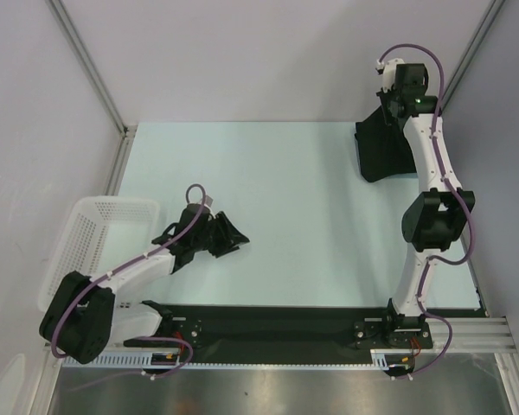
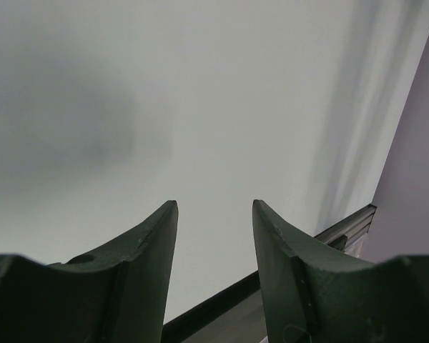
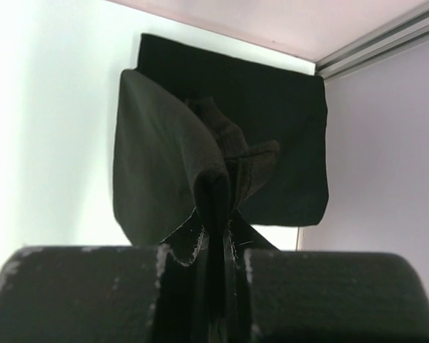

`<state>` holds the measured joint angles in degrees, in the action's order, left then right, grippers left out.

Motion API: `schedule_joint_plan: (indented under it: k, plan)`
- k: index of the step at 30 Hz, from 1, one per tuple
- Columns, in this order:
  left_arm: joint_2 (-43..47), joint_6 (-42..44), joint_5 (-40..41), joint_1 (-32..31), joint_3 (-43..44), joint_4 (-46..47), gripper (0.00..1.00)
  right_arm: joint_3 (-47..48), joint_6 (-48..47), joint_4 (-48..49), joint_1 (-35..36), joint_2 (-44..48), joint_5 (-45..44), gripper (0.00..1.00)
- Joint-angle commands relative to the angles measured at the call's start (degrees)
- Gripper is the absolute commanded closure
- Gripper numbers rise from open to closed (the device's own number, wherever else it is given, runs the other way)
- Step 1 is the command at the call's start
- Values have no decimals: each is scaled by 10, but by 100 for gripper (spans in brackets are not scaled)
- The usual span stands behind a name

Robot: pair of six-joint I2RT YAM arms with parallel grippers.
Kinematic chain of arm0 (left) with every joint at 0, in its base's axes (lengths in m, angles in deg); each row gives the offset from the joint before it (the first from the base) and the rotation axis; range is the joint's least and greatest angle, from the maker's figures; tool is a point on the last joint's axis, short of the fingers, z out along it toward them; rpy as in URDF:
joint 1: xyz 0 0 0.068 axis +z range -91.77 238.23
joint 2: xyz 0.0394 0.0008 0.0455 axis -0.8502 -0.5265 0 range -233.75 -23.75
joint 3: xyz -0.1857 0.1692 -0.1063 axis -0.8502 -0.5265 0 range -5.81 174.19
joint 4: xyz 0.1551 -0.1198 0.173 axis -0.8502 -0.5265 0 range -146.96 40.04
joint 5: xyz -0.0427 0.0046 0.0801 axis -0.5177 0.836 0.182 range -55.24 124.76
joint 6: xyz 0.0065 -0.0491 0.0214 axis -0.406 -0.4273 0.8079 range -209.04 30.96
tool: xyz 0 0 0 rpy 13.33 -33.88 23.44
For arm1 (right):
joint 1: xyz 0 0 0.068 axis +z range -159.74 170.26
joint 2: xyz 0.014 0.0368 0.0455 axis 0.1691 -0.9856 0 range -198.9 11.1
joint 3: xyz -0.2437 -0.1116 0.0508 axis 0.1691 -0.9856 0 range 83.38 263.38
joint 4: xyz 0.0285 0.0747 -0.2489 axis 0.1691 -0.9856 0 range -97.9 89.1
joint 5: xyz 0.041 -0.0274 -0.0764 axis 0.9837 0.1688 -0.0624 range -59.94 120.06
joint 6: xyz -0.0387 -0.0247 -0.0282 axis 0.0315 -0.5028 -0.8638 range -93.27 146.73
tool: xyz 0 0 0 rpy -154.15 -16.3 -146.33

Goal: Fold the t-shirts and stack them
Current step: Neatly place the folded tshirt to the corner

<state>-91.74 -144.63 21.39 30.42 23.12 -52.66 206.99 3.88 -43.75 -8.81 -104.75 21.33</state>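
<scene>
Now outstretched right jaws pinch a black t-shirt (image 3: pixel 164 143); low left jaws stand parted, empty.

From above and behind, we look down on the pale blue tabletop (image 1: pixel 277 190). Our wrist views hug it closely, the right one sharing the black fabric t-shirt (image 1: pixel 382 160).

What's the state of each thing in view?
t-shirt: one fold pinched and lifted, rest hanging in the far right corner.
right pincer: shut on t-shirt.
left pincer: open, empty, over the table.
basket: at the table's left edge, nothing seen inside.
</scene>
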Motion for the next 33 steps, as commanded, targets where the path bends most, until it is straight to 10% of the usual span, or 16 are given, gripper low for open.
schedule_joint_plan:
  k: [1, 33]
  plan:
    - [-8, 20, -13, 6, 26, 12, 48, 44, -10, 47, -4, -16, -9, 100]
    - [-95, 51, -34, 9, 64, -20, 49, 183, 47, 124, -103, -196, -21, 100]
